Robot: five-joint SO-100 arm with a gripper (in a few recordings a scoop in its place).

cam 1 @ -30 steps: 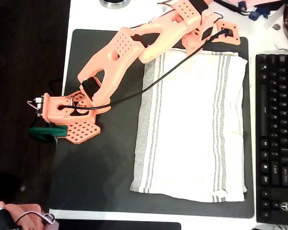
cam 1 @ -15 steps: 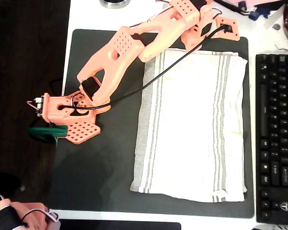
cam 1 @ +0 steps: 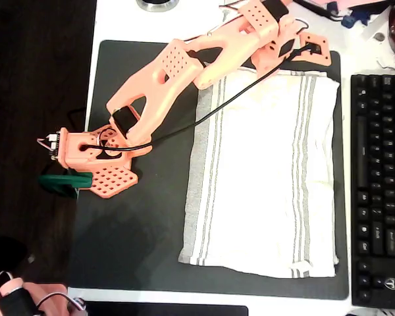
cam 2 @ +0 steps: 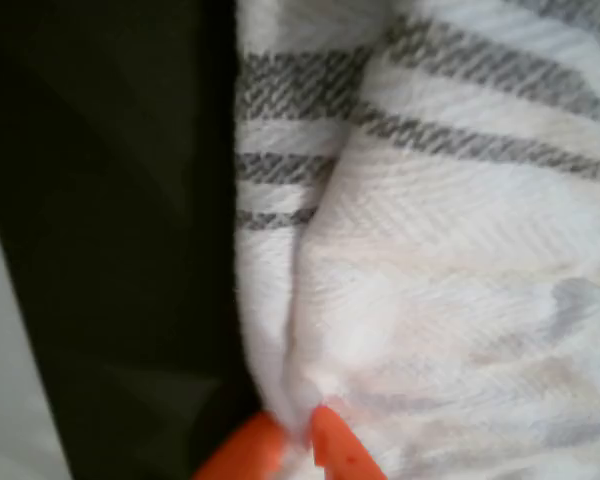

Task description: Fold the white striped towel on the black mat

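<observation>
Your gripper (cam 2: 298, 440) is pinched on the far edge of the towel (cam 1: 263, 171), fingers (cam 2: 340, 450) nearly together with a ridge of cloth between them. One towel, one mat (cam 1: 138, 224), one arm. The towel lies flat on the right half of the mat, long axis running far to near, so the whole cloth extends nearward from your grip. Judgement: draw the edge toward the near edge.

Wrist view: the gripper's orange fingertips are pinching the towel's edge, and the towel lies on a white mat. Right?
Not quite. The gripper does pinch the white striped towel at its edge, but the mat beneath is black, not white: the black mat shows beside the towel in the wrist view.
</observation>
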